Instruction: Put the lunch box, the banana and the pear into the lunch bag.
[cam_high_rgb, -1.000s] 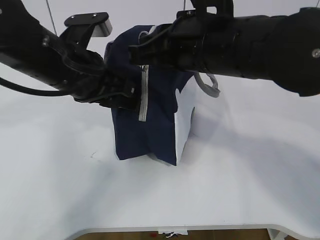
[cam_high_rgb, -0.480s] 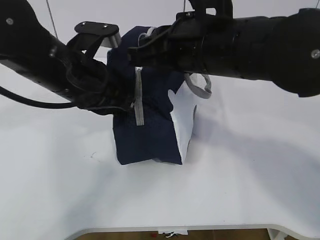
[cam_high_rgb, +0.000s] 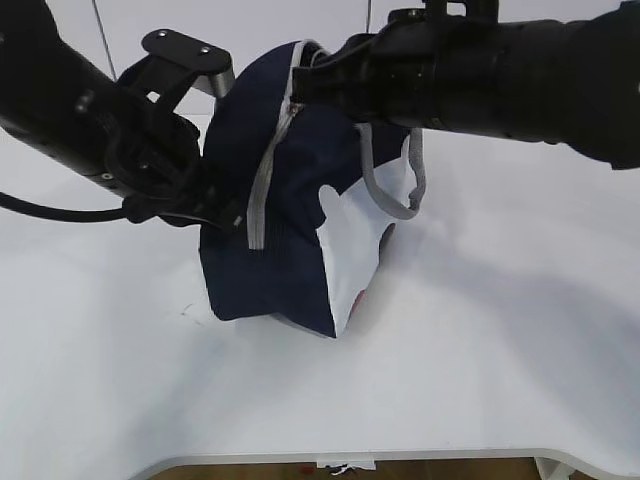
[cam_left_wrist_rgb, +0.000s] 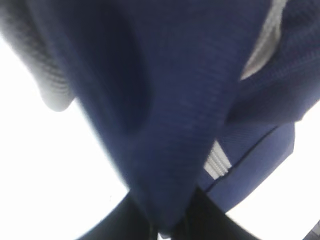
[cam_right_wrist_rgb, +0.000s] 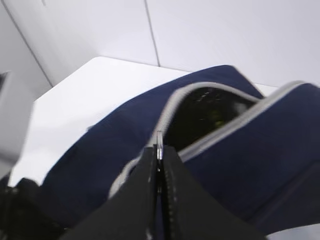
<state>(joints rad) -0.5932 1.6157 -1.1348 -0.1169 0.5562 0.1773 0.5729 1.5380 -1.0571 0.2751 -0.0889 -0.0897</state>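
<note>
The navy lunch bag (cam_high_rgb: 270, 265) stands tilted on the white table, with its grey zipper trim (cam_high_rgb: 262, 180) running down the front and a grey handle (cam_high_rgb: 395, 190) hanging at the right. My left gripper (cam_high_rgb: 228, 218) is shut on a fold of the bag's fabric (cam_left_wrist_rgb: 175, 100), pinched between black fingers (cam_left_wrist_rgb: 125, 220). My right gripper (cam_high_rgb: 298, 85) is shut on the metal zipper pull (cam_right_wrist_rgb: 159, 139) at the bag's top, beside the dark open mouth (cam_right_wrist_rgb: 205, 110). The lunch box, the banana and the pear are out of view.
The white table (cam_high_rgb: 480, 350) spreads around the bag, with its front edge (cam_high_rgb: 350, 462) near the bottom. A pale wall stands behind. Both black arms cross above the bag from left and right.
The bag has bulged and tipped toward the left. Its zipper trim now slants from the top down to the left gripper. The grey handle has swung lower on the right.
</note>
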